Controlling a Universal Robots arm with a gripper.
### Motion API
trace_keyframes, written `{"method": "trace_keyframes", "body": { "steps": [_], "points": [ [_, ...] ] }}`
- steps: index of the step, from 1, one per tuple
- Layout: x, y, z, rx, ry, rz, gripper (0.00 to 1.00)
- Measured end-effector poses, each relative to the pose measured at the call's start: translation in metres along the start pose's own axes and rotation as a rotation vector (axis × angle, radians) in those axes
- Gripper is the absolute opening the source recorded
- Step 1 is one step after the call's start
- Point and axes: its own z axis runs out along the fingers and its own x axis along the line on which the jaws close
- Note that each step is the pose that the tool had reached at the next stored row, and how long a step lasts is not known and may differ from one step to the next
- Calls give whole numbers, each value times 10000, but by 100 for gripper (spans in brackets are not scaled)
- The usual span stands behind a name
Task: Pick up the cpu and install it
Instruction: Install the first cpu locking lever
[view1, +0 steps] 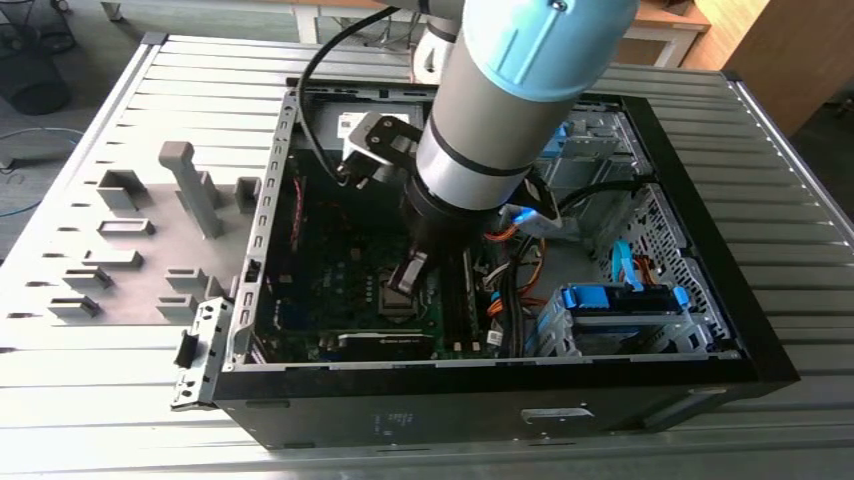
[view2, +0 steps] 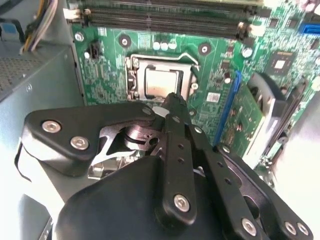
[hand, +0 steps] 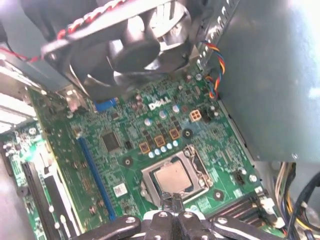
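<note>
The cpu (view2: 162, 82) (hand: 172, 177), a small square chip with a silvery top, lies flat inside the dark metal socket frame (view2: 132, 75) (hand: 197, 160) on the green motherboard. My gripper (view2: 172, 102) (hand: 172, 199) hangs just over the chip's near edge, its black fingers drawn together with nothing between them. In the exterior view the arm reaches down into the open computer case (view1: 287, 180), and the gripper (view1: 407, 282) is low over the socket area in the middle of the board.
A black case fan (hand: 130, 45) and the grey power supply wall (hand: 270, 75) flank the socket. Memory slots (view2: 165, 17) and an expansion card (view2: 270, 105) lie close by. Orange cables (view1: 514, 290) and a blue drive cage (view1: 621, 300) sit toward the exterior view's right, grey holder blocks (view1: 187, 190) toward its left.
</note>
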Motion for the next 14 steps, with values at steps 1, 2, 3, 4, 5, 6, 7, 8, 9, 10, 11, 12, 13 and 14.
{"method": "trace_keyframes", "body": {
  "steps": [1, 2, 3, 4, 5, 6, 7, 8, 9, 10, 11, 12, 13, 14],
  "points": [
    [1, 1, -3, 1, 3, 0, 11],
    [1, 3, -15, 1, 3, -1, 11],
    [1, 6, -34, 1, 1, -1, 11],
    [0, 11, -59, 1, -1, -1, 11],
    [0, 17, -89, 2, -1, -1, 11],
    [-1, 22, -112, 3, -1, 0, 11],
    [-1, 25, -129, 3, 0, -1, 11],
    [-1, 26, -134, 3, -1, -1, 11],
    [-1, 25, -133, 3, -4, -1, 11],
    [-1, 26, -133, 3, -4, -1, 11],
    [-1, 26, -136, 3, -2, -1, 11],
    [-1, 26, -139, 3, -1, -1, 11],
    [-1, 26, -139, 3, -1, -1, 11],
    [-1, 27, -139, 3, -1, -1, 11]
  ]
}}
